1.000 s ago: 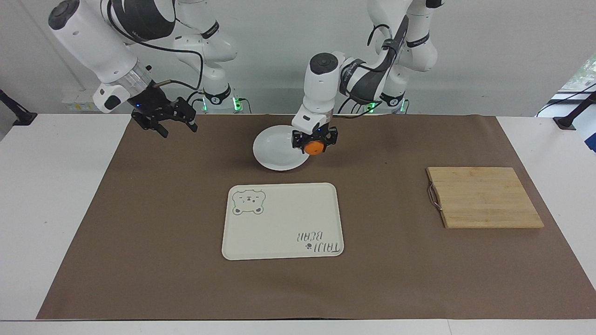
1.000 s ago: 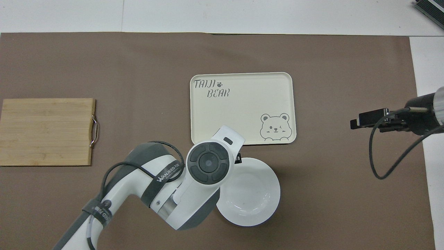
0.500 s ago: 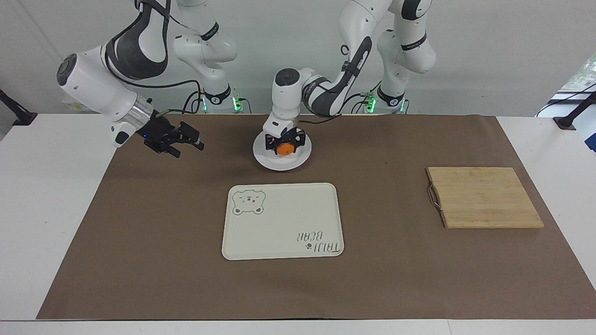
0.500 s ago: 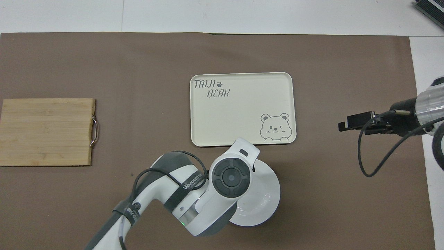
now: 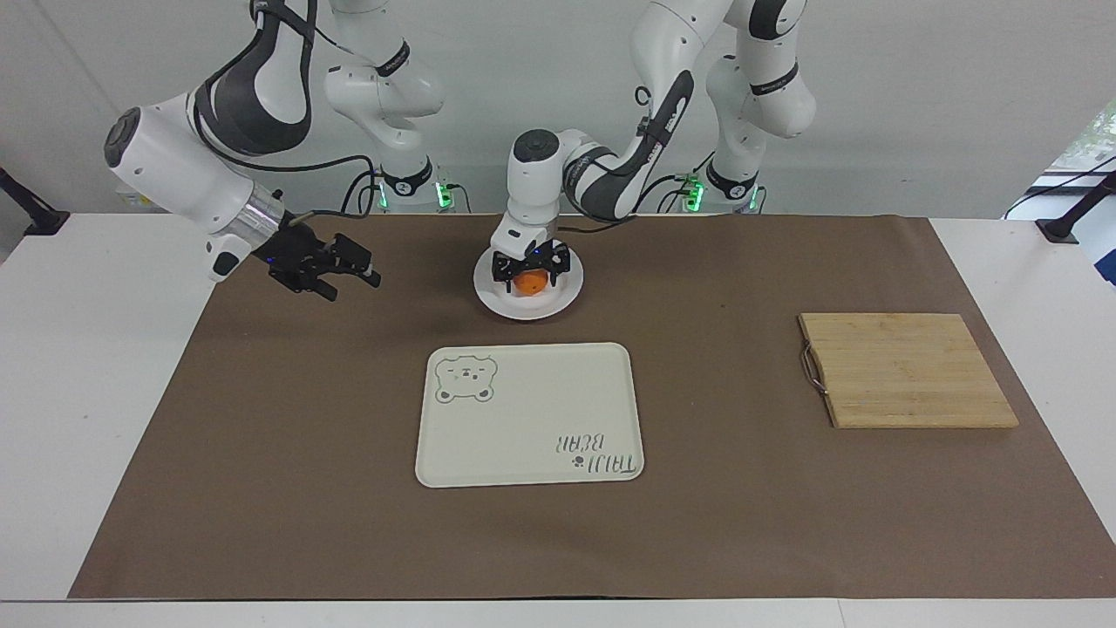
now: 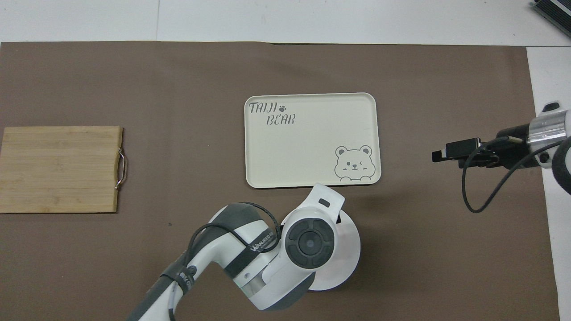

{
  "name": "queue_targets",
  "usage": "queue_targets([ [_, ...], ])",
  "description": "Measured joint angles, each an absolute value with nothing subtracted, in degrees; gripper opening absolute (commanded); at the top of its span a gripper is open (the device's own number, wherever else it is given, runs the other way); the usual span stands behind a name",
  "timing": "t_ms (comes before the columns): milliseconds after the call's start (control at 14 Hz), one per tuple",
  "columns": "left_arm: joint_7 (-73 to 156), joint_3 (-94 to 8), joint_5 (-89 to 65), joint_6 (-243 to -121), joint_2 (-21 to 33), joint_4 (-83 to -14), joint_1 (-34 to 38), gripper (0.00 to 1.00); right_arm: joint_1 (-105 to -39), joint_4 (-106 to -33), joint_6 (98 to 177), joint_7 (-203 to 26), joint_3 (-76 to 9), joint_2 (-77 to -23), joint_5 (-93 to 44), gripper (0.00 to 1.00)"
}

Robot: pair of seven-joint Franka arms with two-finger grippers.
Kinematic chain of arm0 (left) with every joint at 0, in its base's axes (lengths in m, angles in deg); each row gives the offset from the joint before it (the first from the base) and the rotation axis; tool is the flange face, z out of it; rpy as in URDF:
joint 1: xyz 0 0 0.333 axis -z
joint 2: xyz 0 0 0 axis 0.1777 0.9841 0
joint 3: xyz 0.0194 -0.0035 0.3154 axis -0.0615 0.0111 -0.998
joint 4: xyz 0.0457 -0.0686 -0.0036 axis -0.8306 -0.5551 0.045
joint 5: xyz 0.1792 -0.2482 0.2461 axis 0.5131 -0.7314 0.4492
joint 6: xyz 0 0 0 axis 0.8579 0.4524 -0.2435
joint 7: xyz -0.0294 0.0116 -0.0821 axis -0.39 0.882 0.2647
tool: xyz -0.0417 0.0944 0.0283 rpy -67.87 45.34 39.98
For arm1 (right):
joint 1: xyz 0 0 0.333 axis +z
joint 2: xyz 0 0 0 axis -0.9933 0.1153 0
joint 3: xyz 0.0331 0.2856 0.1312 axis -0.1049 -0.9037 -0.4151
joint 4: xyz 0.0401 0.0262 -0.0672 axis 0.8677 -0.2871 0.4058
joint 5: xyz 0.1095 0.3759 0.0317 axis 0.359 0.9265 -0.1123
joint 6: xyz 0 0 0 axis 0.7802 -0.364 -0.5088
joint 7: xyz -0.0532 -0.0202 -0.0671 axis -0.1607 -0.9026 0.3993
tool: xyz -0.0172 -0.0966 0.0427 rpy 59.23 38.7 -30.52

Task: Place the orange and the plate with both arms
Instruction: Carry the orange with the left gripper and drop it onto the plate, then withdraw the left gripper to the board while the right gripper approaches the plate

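Note:
The white plate (image 5: 523, 307) lies on the brown mat close to the robots, nearer to them than the bear tray. The orange (image 5: 529, 283) rests on the plate, partly covered by the gripper. My left gripper (image 5: 529, 276) points straight down over the plate, open, with one finger at each side of the orange. In the overhead view the left arm's wrist hides the orange, and only part of the plate (image 6: 345, 249) shows. My right gripper (image 5: 353, 283) hangs open and empty over the mat toward the right arm's end; it shows as the right gripper (image 6: 441, 154) in the overhead view.
A cream rectangular tray (image 5: 529, 414) with a bear drawing lies mid-mat, farther from the robots than the plate. A wooden cutting board (image 5: 907, 371) with a metal handle lies toward the left arm's end. The brown mat (image 5: 261, 436) covers most of the table.
The left gripper carried the orange over the plate, lowered it onto the plate and opened its fingers. The right gripper came down and moved a little toward the plate.

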State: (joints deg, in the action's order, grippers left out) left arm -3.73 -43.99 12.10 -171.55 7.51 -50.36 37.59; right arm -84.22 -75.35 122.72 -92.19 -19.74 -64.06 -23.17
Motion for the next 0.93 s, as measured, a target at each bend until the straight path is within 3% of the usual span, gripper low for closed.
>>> queue_targets([
  [429,16.1,-44.7,12.1,-159.6,2.4,-45.6,24.2,1.00,-83.7,-79.5,122.9,-92.3,-20.0,-61.7,-12.6,1.00],
  [929,43.8,-45.0,12.1,-149.5,1.5,-36.8,6.1,1.00,-83.6,-85.0,124.2,-99.3,-20.1,-58.3,-6.4,1.00],
])
